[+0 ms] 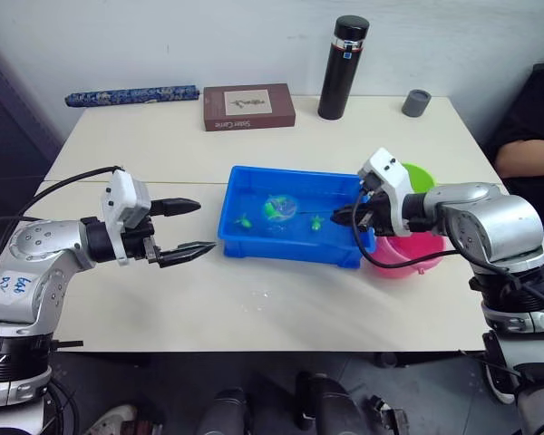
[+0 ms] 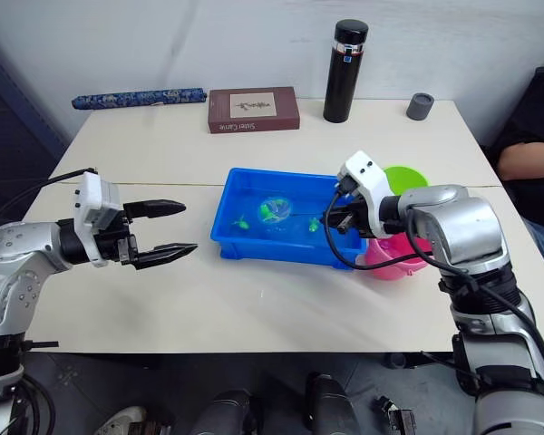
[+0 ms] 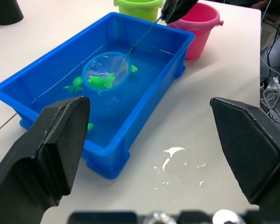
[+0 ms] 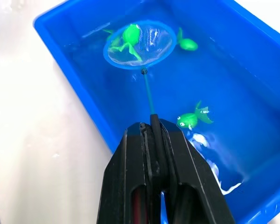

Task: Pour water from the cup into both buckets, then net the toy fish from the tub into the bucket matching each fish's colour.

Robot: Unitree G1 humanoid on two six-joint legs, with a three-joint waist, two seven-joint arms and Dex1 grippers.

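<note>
Head views, tub: a shallow rectangular bright blue plastic tub [image 1: 295, 217] sits mid-table, holding water and tiny bright green plastic fish [image 1: 316, 222].
Head views, right pincer: the right gripper [image 1: 355, 216] is at the tub's 3 o'clock rim, its black fingers pressed together on the thin dark wire handle of a small round net with a light blue rim [image 1: 279, 207].
Head views, buckets: a lime green plastic pail [image 1: 415, 176] and a pink plastic pail [image 1: 408, 253] stand just beyond the tub's 3 o'clock end, partly hidden by the right arm.
Head views, left pincer: the left gripper [image 1: 185, 227] hovers at the tub's 9 o'clock side, jaws spread wide, holding and touching nothing.
Left wrist view: two black fingertips [image 3: 46, 154] stand far apart; between them lie the tub and spilled droplets [image 3: 170, 154] on the table.
Right wrist view: fingers clamped on the handle; one green fish [image 4: 128, 37] lies inside the net hoop, three others swim outside it.
</note>
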